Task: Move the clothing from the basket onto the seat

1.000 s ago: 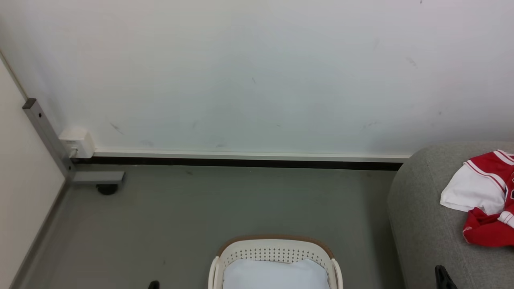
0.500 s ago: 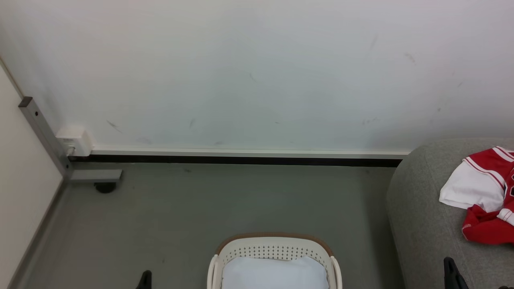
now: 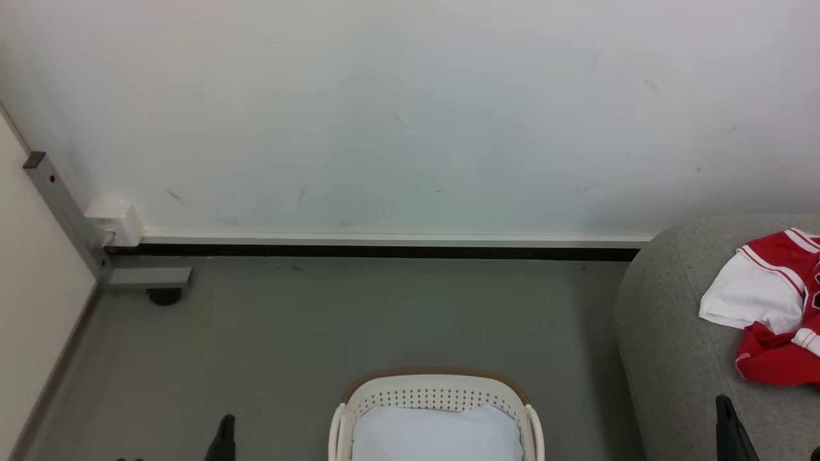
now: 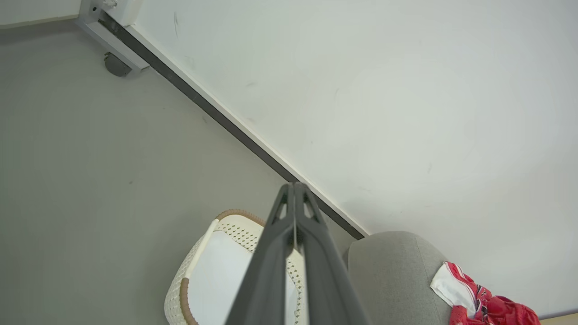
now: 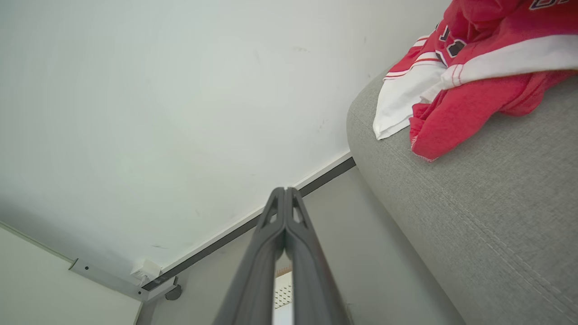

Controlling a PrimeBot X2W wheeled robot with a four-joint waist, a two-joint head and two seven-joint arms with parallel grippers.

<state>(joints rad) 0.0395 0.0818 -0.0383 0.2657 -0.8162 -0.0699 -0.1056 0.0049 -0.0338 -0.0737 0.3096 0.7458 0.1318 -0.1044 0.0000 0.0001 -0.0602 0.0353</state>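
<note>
Both tool tips sit higher at the head view's near edge than a second back. Whole picture shifted too, so the head camera moved. Left tool (image 4: 294,187) and right tool (image 5: 285,192): fingers pressed together, holding nothing. Red and white sports garments (image 3: 775,358) lie on the large grey fabric sofa (image 3: 666,358), far right. Oval white perforated plastic basket (image 3: 435,398) at near centre, pale bluish clothing (image 3: 435,435) inside, near part cut off. Transfer looks not yet begun, arms coming up. Next move: keep raising arms, then reach for the clothing in the basket.
</note>
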